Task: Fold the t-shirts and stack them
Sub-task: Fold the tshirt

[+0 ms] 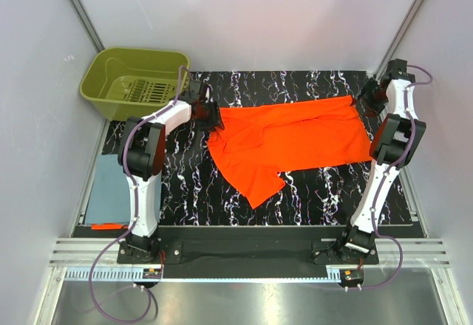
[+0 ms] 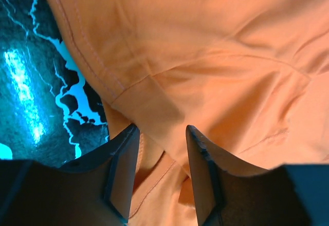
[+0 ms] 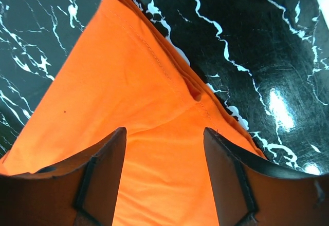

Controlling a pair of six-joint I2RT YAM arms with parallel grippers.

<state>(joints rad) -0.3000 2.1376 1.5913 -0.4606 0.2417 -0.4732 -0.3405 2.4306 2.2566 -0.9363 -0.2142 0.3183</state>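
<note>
Both arms reach forward with elbows raised, one to each end of the orange shirt (image 1: 295,137) spread across the desk (image 1: 325,192). The left hand (image 2: 162,131) stands half open astride a fold at the shirt's left edge. The right hand (image 3: 164,133) gapes wider over the far right corner, not pinching it.

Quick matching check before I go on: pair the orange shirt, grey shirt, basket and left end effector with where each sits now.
Things:
1. orange shirt
2. grey shirt
3. basket
4. left end effector

Places:
A. far left corner, beside the mat
B. at the orange shirt's left end
C. spread across the mat
D. folded flat, by the mat's left edge

Pairs: 1-C, 2-D, 3-A, 4-B
</note>
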